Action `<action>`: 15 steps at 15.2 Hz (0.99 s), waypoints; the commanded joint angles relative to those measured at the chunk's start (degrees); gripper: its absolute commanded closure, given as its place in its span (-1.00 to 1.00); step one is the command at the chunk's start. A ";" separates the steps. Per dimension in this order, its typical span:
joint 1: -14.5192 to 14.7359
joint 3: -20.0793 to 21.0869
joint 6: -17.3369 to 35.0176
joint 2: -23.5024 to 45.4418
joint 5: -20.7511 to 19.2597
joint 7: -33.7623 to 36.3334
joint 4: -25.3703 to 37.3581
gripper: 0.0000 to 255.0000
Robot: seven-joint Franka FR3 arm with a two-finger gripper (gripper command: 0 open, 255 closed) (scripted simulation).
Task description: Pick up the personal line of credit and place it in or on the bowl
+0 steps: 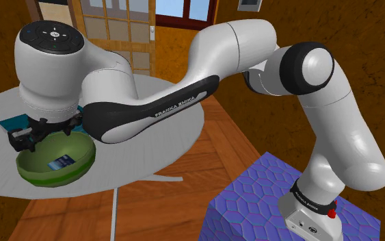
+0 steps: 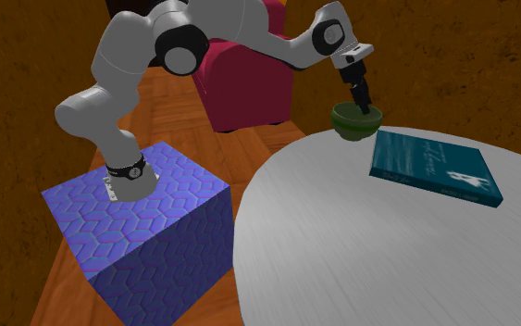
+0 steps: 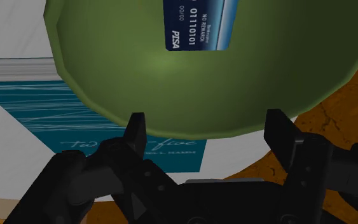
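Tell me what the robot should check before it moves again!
1. Is the blue card inside the green bowl? ok.
2. Are the fingers open? ok, they stand apart with nothing between them.
3. Is the bowl upright? ok.
4. Is the bowl safely away from the edge of the table? cannot tell.
5. Is the teal book out of the way? ok, it lies apart from the bowl.

Wooden floor [image 1: 177,212], brown walls [image 2: 45,46], red armchair [image 2: 249,93], round grey table [image 2: 341,250].
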 commanded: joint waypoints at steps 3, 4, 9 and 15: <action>0.00 0.00 0.00 0.00 0.00 0.00 0.00 -1.00; 0.00 0.00 0.00 0.00 0.00 0.00 0.00 -1.00; -1.66 2.26 -2.11 -6.21 2.42 0.11 -4.41 -1.00; -1.66 2.26 -2.11 -6.21 2.42 0.11 -4.41 -1.00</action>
